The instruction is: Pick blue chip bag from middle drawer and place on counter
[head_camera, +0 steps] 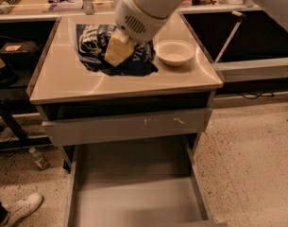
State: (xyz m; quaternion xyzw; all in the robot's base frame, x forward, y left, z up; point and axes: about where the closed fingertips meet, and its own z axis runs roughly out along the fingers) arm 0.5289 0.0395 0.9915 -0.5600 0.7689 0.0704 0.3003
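Filling the upper half of the view, the beige counter [63, 82] stood over a grey cabinet. Below it the middle drawer [134, 202] was pulled far out, its flat floor bare. Above that, a shallower drawer [124, 126] with white scratches on its front sat slightly ajar. The white arm [148, 4] came down from the top edge over the counter's back half.

The blue chip bag [94, 41] hung crumpled over the rear left part of the counter, out of the drawer and held up above the surface. The end effector [118, 51] was pressed into the bag's top, right of its white logo. It was clamped on the foil. A white bowl [174, 52] sat just right of the bag. A white shoe [21, 206] and a small bottle [38, 159] were on the speckled floor at left.
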